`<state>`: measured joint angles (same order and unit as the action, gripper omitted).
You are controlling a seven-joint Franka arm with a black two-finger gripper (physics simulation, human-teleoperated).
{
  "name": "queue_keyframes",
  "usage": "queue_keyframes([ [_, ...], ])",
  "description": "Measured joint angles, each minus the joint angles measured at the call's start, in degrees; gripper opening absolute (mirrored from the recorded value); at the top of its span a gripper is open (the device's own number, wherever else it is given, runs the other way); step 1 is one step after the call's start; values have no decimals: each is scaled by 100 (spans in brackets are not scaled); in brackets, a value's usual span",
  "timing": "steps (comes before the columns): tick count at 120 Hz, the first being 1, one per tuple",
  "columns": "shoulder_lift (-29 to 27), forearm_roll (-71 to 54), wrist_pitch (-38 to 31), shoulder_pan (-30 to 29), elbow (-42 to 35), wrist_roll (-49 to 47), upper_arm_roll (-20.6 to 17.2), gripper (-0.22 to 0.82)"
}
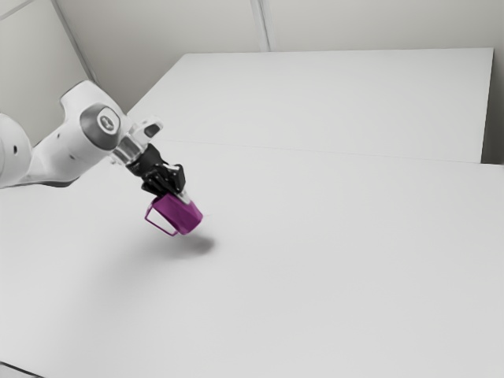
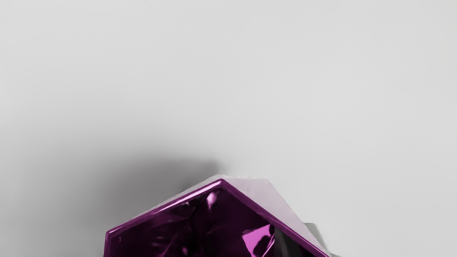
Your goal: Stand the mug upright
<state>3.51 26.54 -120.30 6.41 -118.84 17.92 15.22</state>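
Exterior view: a glossy purple mug (image 1: 179, 214) with flat, faceted sides is held tilted above a smooth, matte white table (image 1: 331, 268), between 8 and 9 o'clock from the middle of the scene. Its thin, angular loop handle (image 1: 158, 226) is turned toward 8 o'clock. The mug's long axis is slanted from about 10 o'clock to 4 o'clock, with the base pointed down toward 4 and the mouth set toward the black two-finger gripper (image 1: 175, 194). A soft-edged grey shadow (image 1: 197, 245) is cast on the table near the mug, toward 5 o'clock from it. The gripper is carried by a white arm (image 1: 72, 151) with smooth, rounded casings and a dark grey ring, brought in from 9 o'clock.

In the wrist view, the mouth is seen as an angular rim (image 2: 164, 210) with straight edges and crisp corners, and bright, broken reflections are thrown across the dark purple, mirror-like inner walls. A grey fingertip (image 2: 314, 230) is seen just outside the mug's wall, and a dark form is seen inside it. The claw is clamped on the mug near its mouth.
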Motion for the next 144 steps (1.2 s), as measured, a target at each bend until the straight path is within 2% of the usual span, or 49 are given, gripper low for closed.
queue_keyframes([
  [31,-134,-1855,-574,346,-430,-1869,96,-18],
  [61,-200,-2821,-1188,748,-741,-3202,181,-18],
  [87,-171,-3085,-1604,952,-969,-3999,295,-18],
  [137,-142,-3075,-2210,811,-1336,-4956,383,-18],
  [144,-139,-3055,-2213,834,-1334,-5030,377,-7],
])
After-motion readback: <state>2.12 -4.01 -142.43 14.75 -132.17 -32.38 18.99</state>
